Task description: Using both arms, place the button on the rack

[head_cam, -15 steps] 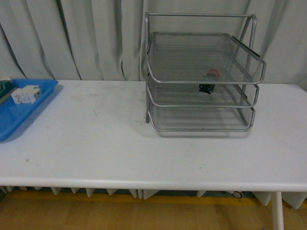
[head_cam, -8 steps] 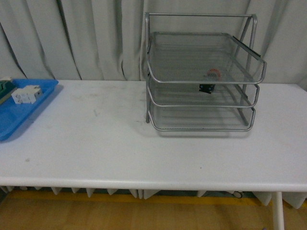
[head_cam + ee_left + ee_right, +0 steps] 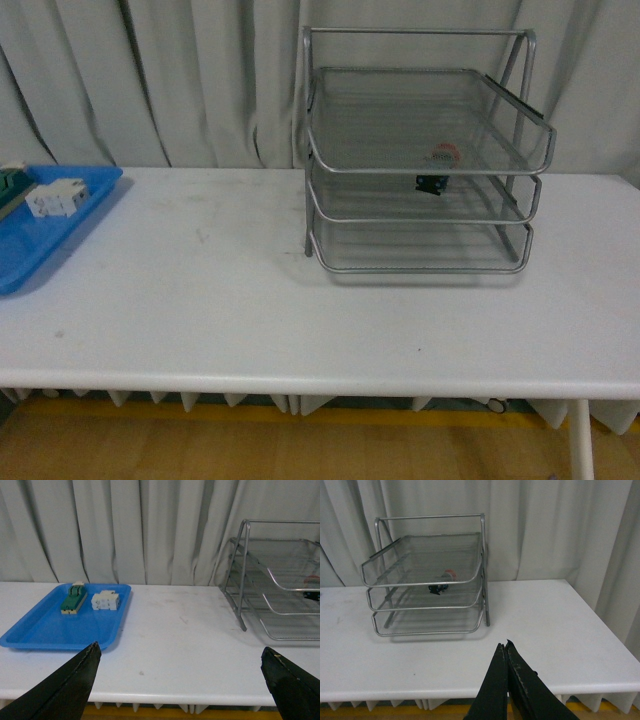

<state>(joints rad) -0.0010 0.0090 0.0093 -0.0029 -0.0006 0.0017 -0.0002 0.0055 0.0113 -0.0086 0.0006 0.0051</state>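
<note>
The silver wire-mesh rack (image 3: 425, 150) stands on the white table at the back right. The button (image 3: 440, 166), red cap and dark body, lies inside the rack, seen through the mesh of the upper tiers; which tier holds it I cannot tell. It also shows in the right wrist view (image 3: 442, 582). No arm shows in the front view. My left gripper (image 3: 182, 655) is open and empty, high above the table's front edge, far from the rack (image 3: 280, 580). My right gripper (image 3: 504, 647) is shut and empty, in front of the rack (image 3: 427, 575).
A blue plastic tray (image 3: 30, 240) lies at the table's left end, holding a white block component (image 3: 55, 197) and a green-and-cream switch part (image 3: 73, 598). Grey curtains hang behind the table. The table's front edge (image 3: 320, 380) runs across the front view.
</note>
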